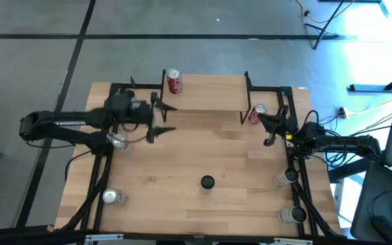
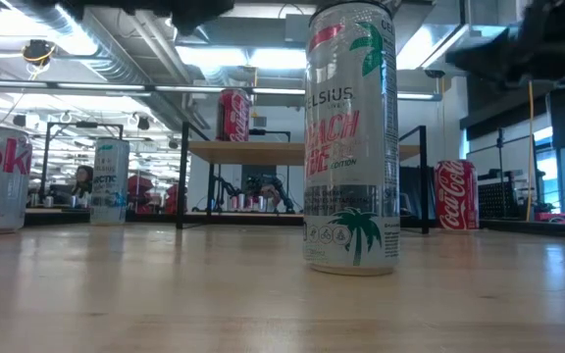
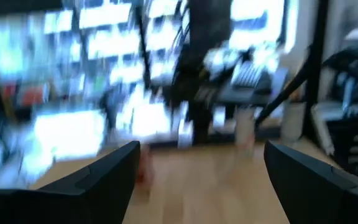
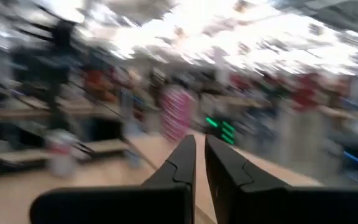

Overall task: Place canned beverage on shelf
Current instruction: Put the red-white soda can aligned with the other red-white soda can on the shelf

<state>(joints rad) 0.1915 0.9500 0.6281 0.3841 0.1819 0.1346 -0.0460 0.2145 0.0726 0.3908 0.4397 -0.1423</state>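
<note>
Left gripper (image 1: pixel 166 118): you see it spread wide and empty, above the table (image 1: pixel 182 163) just in front of the shelf's left end.
Red can (image 1: pixel 174 81): upright on the shelf (image 1: pixel 213 94), at its left end.
Second red can (image 1: pixel 256 114): on the table by the shelf's right leg.
Right gripper (image 1: pixel 271 131): you find it clenched on nothing, beside that second can.

Light wooden table (image 1: pixel 203 160) standing on a grey floor (image 1: pixel 114 58) crossed by dark lines. Cables (image 1: pixel 359 116) and a dark stand base (image 1: pixel 325 27) lie beside the table, under bright bluish light. Beyond the table, an open ceiling carries ducts (image 2: pixel 116 59) and strip lights (image 2: pixel 233 57).
</note>
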